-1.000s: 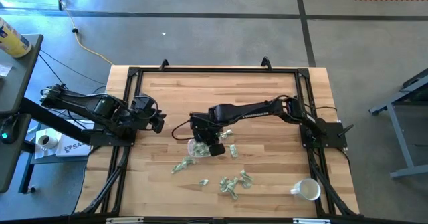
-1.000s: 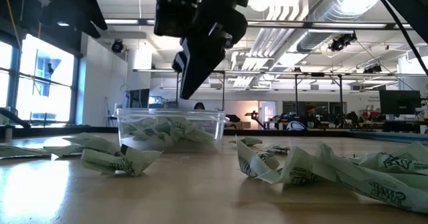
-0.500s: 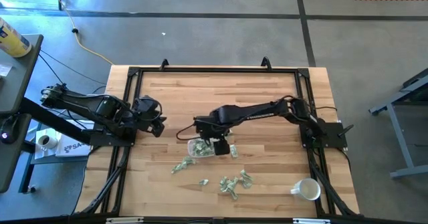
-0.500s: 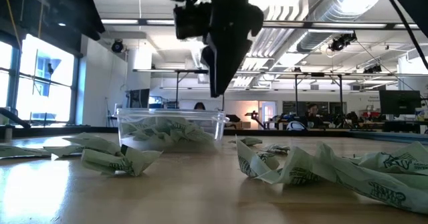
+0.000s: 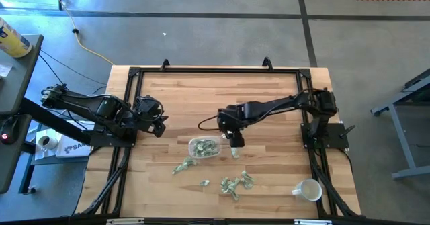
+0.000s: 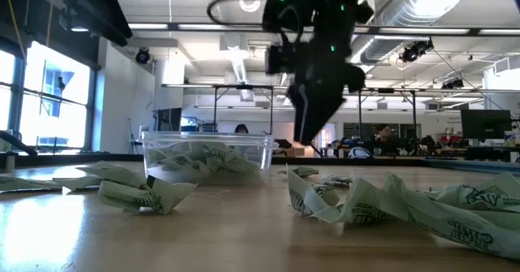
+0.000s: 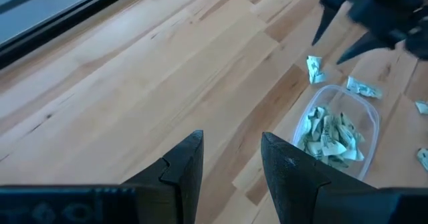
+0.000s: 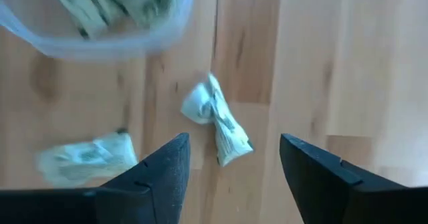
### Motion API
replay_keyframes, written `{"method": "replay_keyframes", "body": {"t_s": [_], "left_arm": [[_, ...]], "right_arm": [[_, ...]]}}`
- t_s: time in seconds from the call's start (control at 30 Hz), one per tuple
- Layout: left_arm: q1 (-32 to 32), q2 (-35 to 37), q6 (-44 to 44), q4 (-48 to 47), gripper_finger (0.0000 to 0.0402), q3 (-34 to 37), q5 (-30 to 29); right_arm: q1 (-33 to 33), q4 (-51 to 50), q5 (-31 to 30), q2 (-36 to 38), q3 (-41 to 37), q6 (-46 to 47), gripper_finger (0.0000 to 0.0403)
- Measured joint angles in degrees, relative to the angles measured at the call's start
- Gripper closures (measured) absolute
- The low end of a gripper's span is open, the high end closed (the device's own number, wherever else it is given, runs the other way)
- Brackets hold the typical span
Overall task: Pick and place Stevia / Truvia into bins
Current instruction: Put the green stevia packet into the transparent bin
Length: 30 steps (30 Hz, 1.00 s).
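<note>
The clear bin (image 5: pixel 204 147) stands mid-table with several green-and-white Stevia packets inside; it also shows in the low view (image 6: pixel 207 154) and the left wrist view (image 7: pixel 338 134). Loose packets lie to its right (image 5: pixel 235 152) and nearer the front edge (image 5: pixel 232 185). My right gripper (image 5: pixel 235 140) hangs open just right of the bin, pointing steeply down. Below it a crumpled packet (image 8: pixel 217 120) lies on the wood, in line with the gap between the fingers, untouched. My left gripper (image 7: pixel 231 160) waits open at the table's left side.
A white mug (image 5: pixel 308 190) lies at the front right corner. More packets lie left of the bin (image 5: pixel 181 166) and close to the low camera (image 6: pixel 390 203). A black frame (image 5: pixel 215 70) runs round the tabletop. Bare wood lies across the far half.
My right gripper has gone from above the bin toward the table's right edge and come down a little. It now hangs over the loose packet beside the bin. The bin and the packets have stayed where they were.
</note>
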<state>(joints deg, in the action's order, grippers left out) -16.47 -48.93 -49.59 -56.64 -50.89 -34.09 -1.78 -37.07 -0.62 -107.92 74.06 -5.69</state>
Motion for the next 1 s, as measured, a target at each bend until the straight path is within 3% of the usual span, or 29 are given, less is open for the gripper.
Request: {"method": "replay_keyframes", "body": {"t_s": [0.2,0.7,0.83,1.0], "left_arm": [[0.0,0.0,-2.13,-0.02,0.0218,0.0,0.0],[0.0,0.0,-2.33,-0.19,0.0218,-0.05,-0.1],[0.0,0.0,-2.33,-0.53,0.0218,-0.07,-0.17],[0.0,0.0,-2.31,-0.57,0.0218,-0.07,-0.17]], "right_arm": [[-1.35,6.88,0.06,-0.1,-5.71,-0.32,0.0178],[-1.48,10.41,5.84,-3.27,-5.68,-2.09,0.0213],[-1.47,10.27,5.88,-3.8,-5.64,-1.89,0.0238],[-1.49,8.4,5.28,-3.71,-5.59,0.47,0.031]]}}
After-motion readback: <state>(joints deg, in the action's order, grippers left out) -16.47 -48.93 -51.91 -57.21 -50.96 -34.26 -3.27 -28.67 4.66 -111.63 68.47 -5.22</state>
